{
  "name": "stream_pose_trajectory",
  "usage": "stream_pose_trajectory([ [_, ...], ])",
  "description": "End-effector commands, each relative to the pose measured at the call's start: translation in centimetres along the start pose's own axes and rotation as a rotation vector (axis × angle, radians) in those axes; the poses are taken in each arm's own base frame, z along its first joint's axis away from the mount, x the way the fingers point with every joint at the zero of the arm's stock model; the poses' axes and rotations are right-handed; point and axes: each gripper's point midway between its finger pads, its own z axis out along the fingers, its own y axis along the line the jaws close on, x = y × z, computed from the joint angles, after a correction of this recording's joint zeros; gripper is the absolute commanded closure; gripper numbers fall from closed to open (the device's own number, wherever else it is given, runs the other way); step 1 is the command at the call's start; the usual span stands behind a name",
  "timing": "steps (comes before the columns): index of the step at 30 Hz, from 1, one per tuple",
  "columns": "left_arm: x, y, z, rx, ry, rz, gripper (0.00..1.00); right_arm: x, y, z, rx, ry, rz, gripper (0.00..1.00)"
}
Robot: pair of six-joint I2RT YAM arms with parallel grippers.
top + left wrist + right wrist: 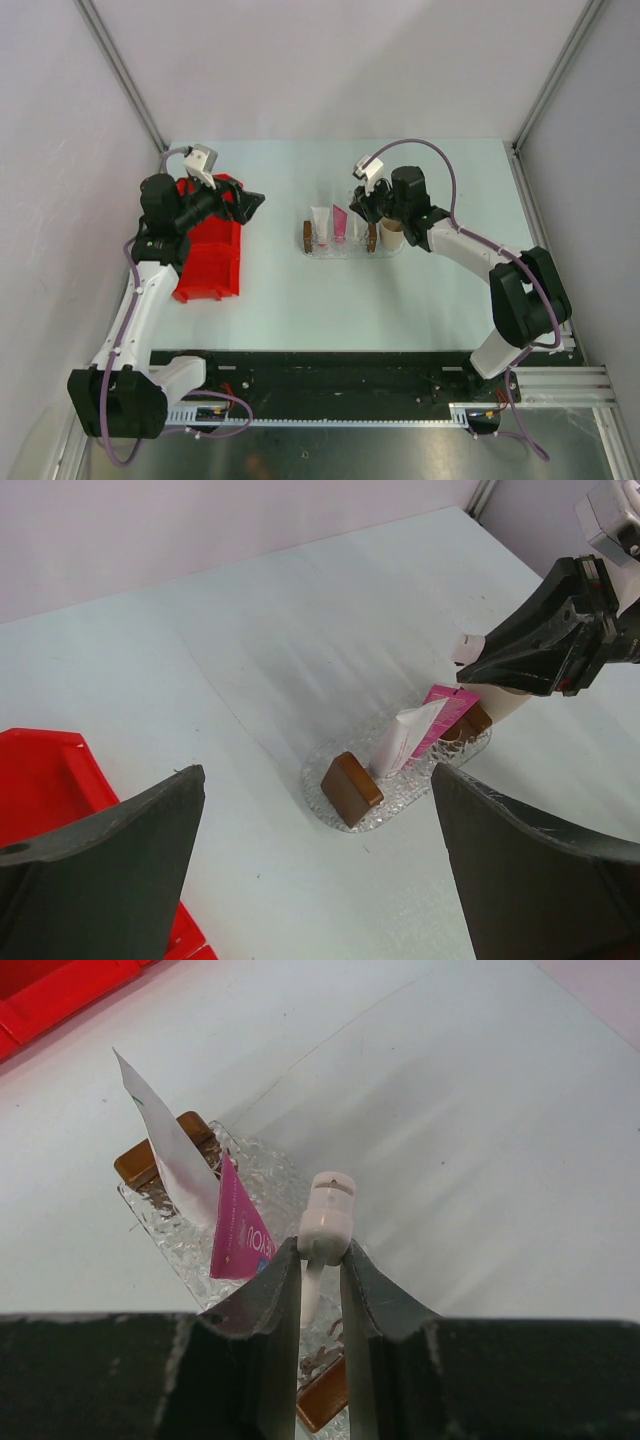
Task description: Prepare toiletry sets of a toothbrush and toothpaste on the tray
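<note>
**A:** Where is the thin white stick-like toothbrush [327, 1215]?

**B:** It is clamped in the right gripper [365, 205], over the middle of the shallow clear plastic tray [170, 1245]. Its rounded end pokes out past the fingertips.

**A:** And the tubes?

**B:** The white squeeze tube [165, 1150] and the magenta-pink squeeze tube [240, 1230] stand side by side in the tray, the white one toward 9 o'clock.

**A:** The left gripper [252, 203]?

**B:** Its jaws are spread wide and hold nothing. It is above the red divided plastic bin [210, 262], at the tray's 9 o'clock.

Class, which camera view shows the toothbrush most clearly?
The right wrist view: the toothbrush stands close up, clamped between the right gripper's fingers. The top external view shows only a faint sliver; the left wrist view, a small white bit.
</note>
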Motion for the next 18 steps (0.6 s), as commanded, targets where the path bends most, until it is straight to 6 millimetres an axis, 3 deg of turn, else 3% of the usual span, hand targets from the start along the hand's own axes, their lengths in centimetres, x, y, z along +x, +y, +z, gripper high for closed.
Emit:
stream_pose_trajectory([
  [1,-0.50,-0.10,-0.14,0.018,-0.025,0.020,0.00,-0.73,-0.03,-0.05,0.011,-0.020,-0.004,0.96],
  [18,-0.54,-0.21,-0.21,0.021,-0.026,0.021,0.00,-0.63,-0.02,-0.02,0.010,-0.018,-0.002,0.85],
])
